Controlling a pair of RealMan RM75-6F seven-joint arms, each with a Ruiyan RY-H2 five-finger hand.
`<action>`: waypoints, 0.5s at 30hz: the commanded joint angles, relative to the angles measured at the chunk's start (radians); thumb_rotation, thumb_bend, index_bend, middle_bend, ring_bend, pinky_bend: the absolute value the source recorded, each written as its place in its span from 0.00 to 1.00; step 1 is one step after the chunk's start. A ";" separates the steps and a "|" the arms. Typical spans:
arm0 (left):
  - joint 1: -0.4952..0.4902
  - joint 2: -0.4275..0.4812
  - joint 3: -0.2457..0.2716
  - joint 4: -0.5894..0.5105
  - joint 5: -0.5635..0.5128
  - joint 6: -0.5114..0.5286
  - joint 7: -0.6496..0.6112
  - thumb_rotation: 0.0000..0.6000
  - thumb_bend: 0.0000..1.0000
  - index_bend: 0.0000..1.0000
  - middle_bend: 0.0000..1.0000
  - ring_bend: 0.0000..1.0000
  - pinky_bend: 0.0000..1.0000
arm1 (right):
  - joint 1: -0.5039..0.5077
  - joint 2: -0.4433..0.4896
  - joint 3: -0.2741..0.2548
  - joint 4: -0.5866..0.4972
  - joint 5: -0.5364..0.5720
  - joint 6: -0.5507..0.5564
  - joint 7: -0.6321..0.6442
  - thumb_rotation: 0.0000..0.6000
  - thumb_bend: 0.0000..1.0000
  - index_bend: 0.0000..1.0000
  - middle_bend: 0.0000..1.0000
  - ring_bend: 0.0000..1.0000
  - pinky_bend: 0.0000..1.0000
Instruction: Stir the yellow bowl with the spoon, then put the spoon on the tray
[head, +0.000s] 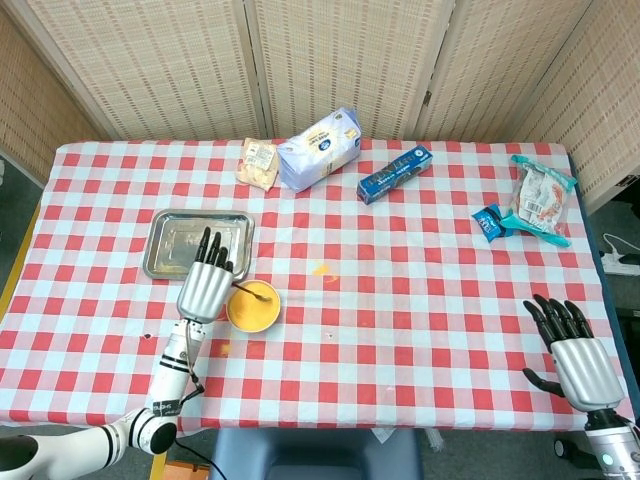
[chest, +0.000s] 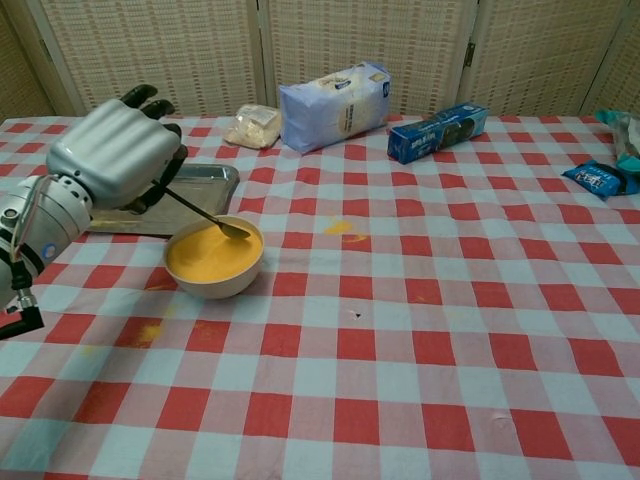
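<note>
brightness: both views bright, even, daylight-like — no dim corners.
light source: overhead and diffuse; exact lamp can't tell.
shadows: soft, short; faint one under left hand (chest: 112, 160) on the cloth, another just right of the yellow bowl (chest: 214, 258).
glare: pale sheen on tray (chest: 210, 181) just behind left hand; knuckle plates of that hand shine too. Mild gloss on blue box (chest: 437, 132), far right of it.
sharpness: head view crisp throughout; chest view slightly soft w/ left hand close to lens, spoon (chest: 208, 218) still readable.
distortion: chest view — table edges bow a bit, wide-angle.
</note>
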 joint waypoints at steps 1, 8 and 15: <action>-0.004 -0.007 0.005 0.015 0.001 -0.004 -0.002 1.00 0.92 0.82 0.32 0.09 0.00 | -0.001 0.000 0.000 -0.001 0.001 0.001 -0.001 1.00 0.08 0.00 0.00 0.00 0.00; 0.006 -0.014 0.054 0.054 0.043 0.017 0.015 1.00 0.92 0.82 0.33 0.10 0.00 | -0.004 -0.002 -0.003 -0.005 -0.011 0.011 -0.010 1.00 0.08 0.00 0.00 0.00 0.00; 0.029 0.000 0.093 0.039 0.079 0.039 0.019 1.00 0.92 0.82 0.33 0.10 0.00 | -0.007 0.000 -0.006 -0.008 -0.021 0.020 -0.009 1.00 0.08 0.00 0.00 0.00 0.00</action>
